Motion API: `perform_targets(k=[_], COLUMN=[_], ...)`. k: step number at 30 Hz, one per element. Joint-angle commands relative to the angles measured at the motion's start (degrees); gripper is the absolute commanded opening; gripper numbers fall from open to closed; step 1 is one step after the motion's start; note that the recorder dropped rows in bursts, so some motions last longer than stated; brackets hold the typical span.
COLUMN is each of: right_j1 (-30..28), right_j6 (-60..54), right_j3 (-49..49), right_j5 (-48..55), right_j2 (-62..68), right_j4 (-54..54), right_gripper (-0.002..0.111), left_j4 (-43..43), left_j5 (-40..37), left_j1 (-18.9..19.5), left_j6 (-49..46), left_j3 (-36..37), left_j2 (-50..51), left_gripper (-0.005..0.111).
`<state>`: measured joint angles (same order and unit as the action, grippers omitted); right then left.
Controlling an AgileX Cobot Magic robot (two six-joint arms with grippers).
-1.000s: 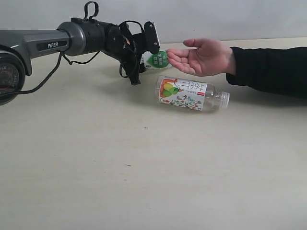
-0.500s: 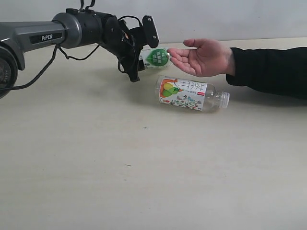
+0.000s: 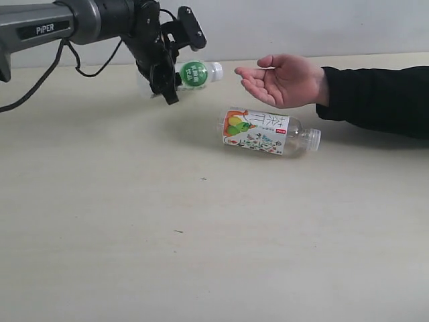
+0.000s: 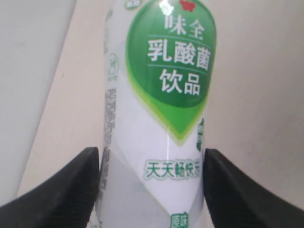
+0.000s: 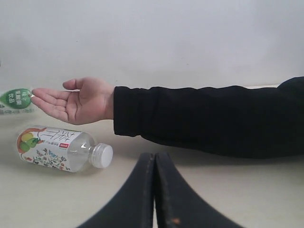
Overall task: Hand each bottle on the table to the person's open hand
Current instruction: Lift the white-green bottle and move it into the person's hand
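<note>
White green-leaf bottle sits clamped in the left gripper, seemingly clear of the table; right gripper closed, empty.

**White bottle drawn back from the hand**

The left gripper, clamped on the white bottle, has swung up and leftward. The bottle, a second ago just beside the open hand, now sits farther off and seemingly higher above the table.
</note>
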<state>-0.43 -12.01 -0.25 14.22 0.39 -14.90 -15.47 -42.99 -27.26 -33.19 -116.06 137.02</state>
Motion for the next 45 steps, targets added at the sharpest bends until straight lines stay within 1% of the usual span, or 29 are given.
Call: perform_targets(k=[1,5,7,10,11,14,16,18,19,20,21,22,23,24,25,26,27,28,29,31,33,34,35,36,37,38,39,41,45], right_j1=[0.15,0.15,0.15,0.15,0.15,0.15,0.15,0.15,0.15,0.15,0.15,0.15,0.15,0.15,0.15,0.15,0.15,0.15,0.15,0.15,0.15,0.15,0.15,0.15,0.15,0.15,0.15,0.15,0.15], right_j6=[-0.05,-0.05,-0.05,-0.05,-0.05,-0.05,-0.05,-0.05,-0.05,-0.05,-0.05,-0.05,-0.05,-0.05,-0.05,-0.05,-0.05,-0.05,-0.05,-0.05,-0.05,-0.05,-0.05,-0.05,-0.05,-0.05,-0.05,-0.05,-0.05], right_j3=[0.25,0.25,0.25,0.25,0.25,0.25,0.25,0.25,0.25,0.25,0.25,0.25,0.25,0.25,0.25,0.25,0.25,0.25,0.25,0.25,0.25,0.25,0.25,0.25,0.25,0.25,0.25,0.25,0.25], right_j5=[-0.18,-0.18,-0.18,-0.18,-0.18,-0.18,-0.18,-0.18,-0.18,-0.18,-0.18,-0.18,-0.18,-0.18,-0.18,-0.18,-0.18,-0.18,-0.18,-0.18,-0.18,-0.18,-0.18,-0.18,-0.18,-0.18,-0.18,-0.18,-0.18], right_j2=[-0.39,-0.39,-0.39,-0.39,-0.39,-0.39,-0.39,-0.39,-0.39,-0.39,-0.39,-0.39,-0.39,-0.39,-0.39,-0.39,-0.39,-0.39,-0.39,-0.39,-0.39,-0.39,-0.39,-0.39,-0.39,-0.39,-0.39,-0.39,-0.39], right_j4=[-0.07,-0.07,-0.07,-0.07,-0.07,-0.07,-0.07,-0.07,-0.07,-0.07,-0.07,-0.07,-0.07,-0.07,-0.07,-0.07,-0.07,-0.07,-0.07,-0.07,-0.07,-0.07,-0.07,-0.07,-0.07,-0.07,-0.07,-0.07,-0.07], right_gripper=[0.0,0.0,0.0,0.0,0.0,0.0,0.0,0.0,0.0,0.0,0.0,0.0,0.0,0.0,0.0,0.0,0.0,0.0,0.0,0.0,0.0,0.0,0.0,0.0,0.0,0.0,0.0,0.0,0.0], left_j4=[-2.78,-2.49,-0.81,-0.45,-0.57,-0.7,-1.31,-3.59,-4.51,-5.91,-6.57,-6.94,-6.94,-6.94,-6.94,-6.68,-5.92,-5.65,-5.37,-5.37,-6.04,-6.42,-7.33,-7.52,-7.69,-7.69,-7.69,-7.69,-7.69], left_j5=[-7.19,-16.62,-21.61,-25.64,-26.97,-26.97,-26.97,-26.97,-26.97,-26.97,-26.97,-26.97,-26.97,-24.69,-21.55,-18.72,-14.11,-10.02,-4.02,2.52,13.72,16.25,22.05,24.64,29.15,30.2,31.71,31.71,31.47], left_j1=[-0.11,-0.11,-0.11,-0.69,-1.39,-4.27,-7.6,-13.56,-15.74,-19.24,-20.82,-24.71,-26.13,-29.5,-31.81,-33.05,-34.38,-35.21,-36.19,-36.6,-36.1,-35.68,-34.35,-33.51,-31.54,-30.81,-29.09,-27.78,-26.38], left_j6=[8.2,11.55,13.52,18.18,21.16,25.08,28.45,34.28,35.77,38.61,39.98,43.41,44.79,48.77,55.09,59.8,65.08,67.72,70.13,74.23,84.77,87.0,92.39,94.45,98.73,100.24,102.82,103.2,104.01], left_j3=[-0.3,-0.3,-0.3,0.46,1.93,5.0,7.37,8.56,8.56,8.56,8.56,8.56,8.56,8.56,8.56,8.56,8.56,8.56,8.56,8.56,8.56,8.56,8.56,8.56,8.56,8.56,8.56,8.56,8.56], left_j2=[-3.87,-7.71,-9.44,-11.4,-13.17,-17.57,-21.32,-25.98,-26.9,-28.74,-29.29,-30.38,-30.61,-30.61,-30.19,-29.6,-28.56,-27.9,-26.47,-24.68,-20.44,-19.49,-17.24,-16.39,-14.42,-13.52,-12.18,-11.41,-10.07], left_gripper=[0.0,0.0,0.0,0.0,0.0,0.0,0.0,0.0,0.0,0.0,0.0,0.0,0.0,0.0,0.0,0.0,0.0,0.0,0.0,0.0,0.0,0.0,0.0,0.0,0.0,0.0,0.0,0.0,0.0])
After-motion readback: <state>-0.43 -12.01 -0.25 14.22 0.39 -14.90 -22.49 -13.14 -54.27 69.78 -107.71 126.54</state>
